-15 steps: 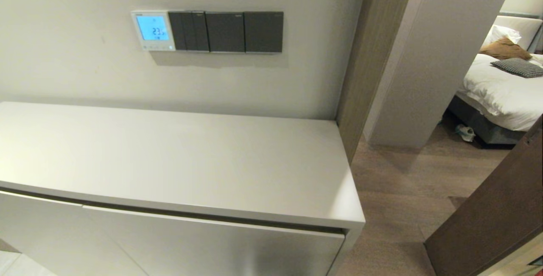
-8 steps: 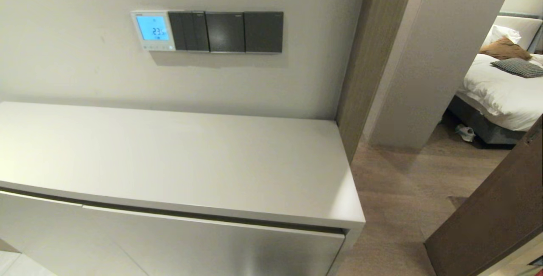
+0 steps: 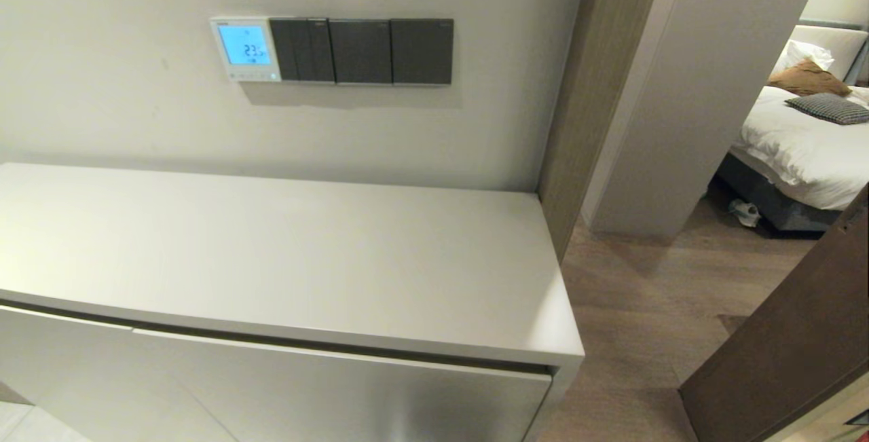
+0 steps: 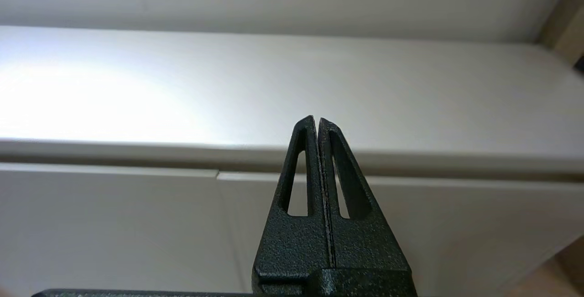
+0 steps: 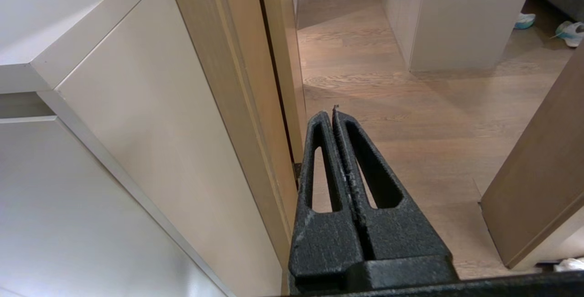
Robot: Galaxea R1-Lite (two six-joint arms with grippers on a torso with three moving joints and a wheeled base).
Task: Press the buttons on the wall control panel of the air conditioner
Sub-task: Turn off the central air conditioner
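Note:
The air conditioner's wall control panel is white with a lit blue screen reading 23. It hangs on the wall above the cabinet, at the left end of a row of dark switch plates. Neither gripper shows in the head view. My left gripper is shut and empty, low in front of the cabinet's front edge. My right gripper is shut and empty, low beside the cabinet's right side, over the wooden floor.
A long white cabinet stands against the wall below the panel. A wooden door frame rises at its right. A brown door stands open at the right. A bed lies in the room beyond.

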